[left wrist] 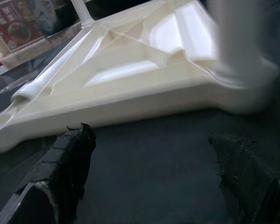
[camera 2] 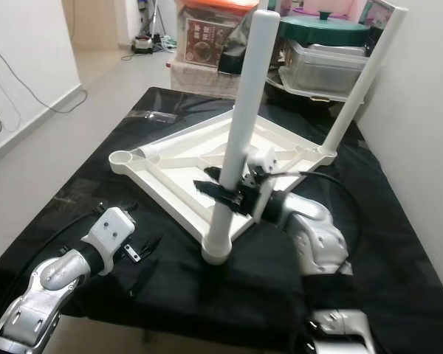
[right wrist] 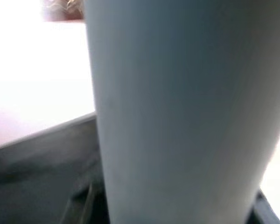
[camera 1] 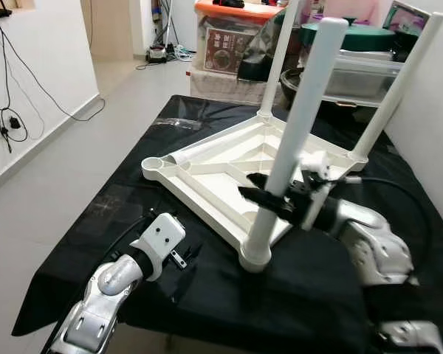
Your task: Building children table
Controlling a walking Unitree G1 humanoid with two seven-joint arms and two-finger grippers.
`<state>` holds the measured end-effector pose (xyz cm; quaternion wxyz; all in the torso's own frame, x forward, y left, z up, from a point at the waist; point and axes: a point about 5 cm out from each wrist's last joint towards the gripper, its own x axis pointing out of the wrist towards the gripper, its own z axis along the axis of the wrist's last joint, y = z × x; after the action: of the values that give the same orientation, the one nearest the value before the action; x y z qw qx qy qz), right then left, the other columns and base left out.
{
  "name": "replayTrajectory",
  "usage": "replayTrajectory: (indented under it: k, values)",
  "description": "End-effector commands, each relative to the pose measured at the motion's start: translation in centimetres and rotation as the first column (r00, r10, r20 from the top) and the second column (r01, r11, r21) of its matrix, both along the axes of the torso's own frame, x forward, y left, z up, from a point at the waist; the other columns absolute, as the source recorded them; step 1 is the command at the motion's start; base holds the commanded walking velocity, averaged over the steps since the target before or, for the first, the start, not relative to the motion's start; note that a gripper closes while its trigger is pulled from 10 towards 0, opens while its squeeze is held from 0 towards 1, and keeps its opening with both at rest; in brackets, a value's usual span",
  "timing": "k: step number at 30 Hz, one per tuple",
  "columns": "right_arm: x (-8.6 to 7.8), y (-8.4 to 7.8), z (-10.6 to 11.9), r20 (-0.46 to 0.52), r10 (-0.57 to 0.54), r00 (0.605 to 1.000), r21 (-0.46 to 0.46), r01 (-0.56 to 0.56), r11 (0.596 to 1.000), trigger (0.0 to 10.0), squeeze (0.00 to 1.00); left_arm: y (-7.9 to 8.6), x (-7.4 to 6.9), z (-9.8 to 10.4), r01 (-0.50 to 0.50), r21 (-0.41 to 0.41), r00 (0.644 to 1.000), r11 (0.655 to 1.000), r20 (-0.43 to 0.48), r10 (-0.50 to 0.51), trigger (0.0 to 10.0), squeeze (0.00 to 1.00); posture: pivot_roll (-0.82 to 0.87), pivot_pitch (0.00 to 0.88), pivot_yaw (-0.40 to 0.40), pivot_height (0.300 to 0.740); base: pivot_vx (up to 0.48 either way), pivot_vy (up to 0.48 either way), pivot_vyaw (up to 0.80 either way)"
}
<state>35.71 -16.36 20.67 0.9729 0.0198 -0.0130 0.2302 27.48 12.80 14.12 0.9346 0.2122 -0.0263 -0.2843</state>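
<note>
The black-draped table [camera 1: 332,295] has a white wall close along its right edge and open floor [camera 1: 74,155] to its left; storage boxes [camera 1: 229,40] crowd the far end. The white children's table top [camera 1: 207,173] lies upside down in the middle, leaving bare cloth along the near edge. Three white legs stand up from its corners: the near leg [camera 1: 295,133], a far leg [camera 1: 280,51] and a right leg [camera 1: 399,85]; the left corner socket [camera 1: 152,164] is empty. The right hand [camera 1: 269,198] is clamped on the near leg low down. The left hand [left wrist: 149,177] hovers above the cloth just beside the top's near-left edge, fingers [left wrist: 67,158] apart.
</note>
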Motion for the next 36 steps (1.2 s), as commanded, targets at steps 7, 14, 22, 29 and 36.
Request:
replayTrajectory:
  k: [7,14,22,29,36]
  values:
    - [-4.1,-8.4,-5.0,-0.168,-0.866,0.472,-0.207,0.842,0.499,0.0,0.00,0.0,-0.2,-0.3,0.006,0.003,1.000,1.000,-0.019,-0.006,10.0,0.00,0.06,0.000,-0.107,0.740,0.000,0.000,0.00]
    - [-6.4,-3.3,-5.4,-0.141,-0.807,0.573,-0.201,0.782,0.590,10.0,0.00,0.1,-0.1,-0.3,0.008,0.007,1.000,1.000,-0.021,-0.008,10.0,0.00,0.05,0.000,-0.101,0.740,0.000,0.000,0.00]
    - [-4.3,-4.5,-0.9,-0.030,-0.719,0.694,-0.005,0.719,0.695,10.0,0.00,0.0,0.0,-0.3,0.003,0.004,1.000,1.000,-0.014,-0.003,10.0,0.00,0.05,0.000,-0.113,0.740,0.000,0.000,0.00]
    - [-3.0,-5.0,2.4,0.018,-0.297,0.955,0.172,0.290,0.942,10.0,0.00,0.1,-0.1,-0.3,0.000,0.001,1.000,1.000,-0.015,0.000,10.0,0.00,0.05,0.000,-0.112,0.740,0.000,0.000,0.00]
    - [-4.8,-0.5,1.6,0.062,0.372,0.926,0.137,-0.377,0.916,10.0,0.00,0.0,0.1,-0.1,0.005,0.007,1.000,1.000,-0.006,-0.005,10.0,0.00,0.08,0.000,-0.125,0.740,0.000,0.000,0.00]
